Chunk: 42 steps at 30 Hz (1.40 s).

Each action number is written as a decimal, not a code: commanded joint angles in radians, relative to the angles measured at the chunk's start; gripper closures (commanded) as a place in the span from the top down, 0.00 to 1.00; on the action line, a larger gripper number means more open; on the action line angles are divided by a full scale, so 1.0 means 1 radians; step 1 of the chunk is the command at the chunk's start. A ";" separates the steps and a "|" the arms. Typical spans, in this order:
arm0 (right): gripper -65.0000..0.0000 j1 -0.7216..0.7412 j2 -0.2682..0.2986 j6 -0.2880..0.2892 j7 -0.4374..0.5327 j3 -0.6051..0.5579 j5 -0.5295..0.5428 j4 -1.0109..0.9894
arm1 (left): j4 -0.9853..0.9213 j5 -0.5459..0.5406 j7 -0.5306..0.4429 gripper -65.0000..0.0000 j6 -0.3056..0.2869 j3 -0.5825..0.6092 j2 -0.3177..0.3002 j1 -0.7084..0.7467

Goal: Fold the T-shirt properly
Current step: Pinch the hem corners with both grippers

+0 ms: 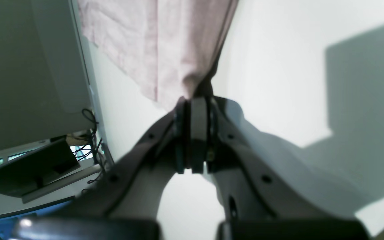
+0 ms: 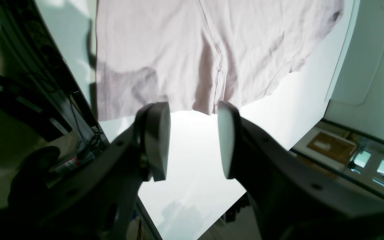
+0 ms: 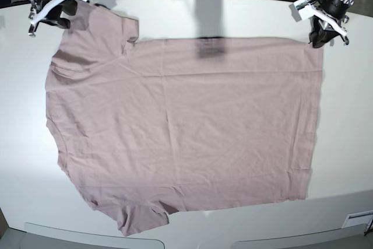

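A plain dusty mauve-pink short-sleeved T-shirt of thin soft fabric (image 3: 186, 126) is lying spread flat and mostly smooth across the white bench (image 3: 349, 144), covering most of its middle. In the base view its sleeves are pointing toward that view's left, one at the top-left corner and one at the bottom, while the straight hem is running down the view's right side. The left gripper (image 3: 319, 42) is sitting at the top-right corner of the shirt in that view, right at the hem corner. In the left wrist view its fingers (image 1: 181, 133) are pressing together on a gathered corner of the pink cloth, which is bunching into the pinch and fanning out away from it over the bench. The right gripper (image 3: 55, 18) is hovering at the top-left of the base view, beside the upper sleeve. In the right wrist view its two rounded fingers (image 2: 157, 140) are standing apart with bare white bench showing between them, and the sleeve's edge is lying just beyond their tips, not gripped.
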 commanded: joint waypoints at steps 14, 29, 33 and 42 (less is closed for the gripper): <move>0.45 0.003 0.008 0.116 0.093 0.007 0.136 -0.101 | -0.013 -0.003 -0.027 0.00 -0.117 0.011 0.002 0.026; 0.58 0.164 -0.101 0.116 0.212 -0.060 0.139 -0.232 | -0.013 -0.003 -0.027 0.00 -0.116 0.011 0.002 0.026; 0.58 0.202 -0.108 0.116 0.203 -0.108 0.140 -0.261 | -0.013 -0.003 -0.027 0.00 -0.116 0.011 0.003 0.026; 0.58 0.239 -0.119 0.048 0.156 -0.164 0.132 -0.292 | -0.013 -0.003 -0.027 0.00 -0.116 0.011 0.002 0.026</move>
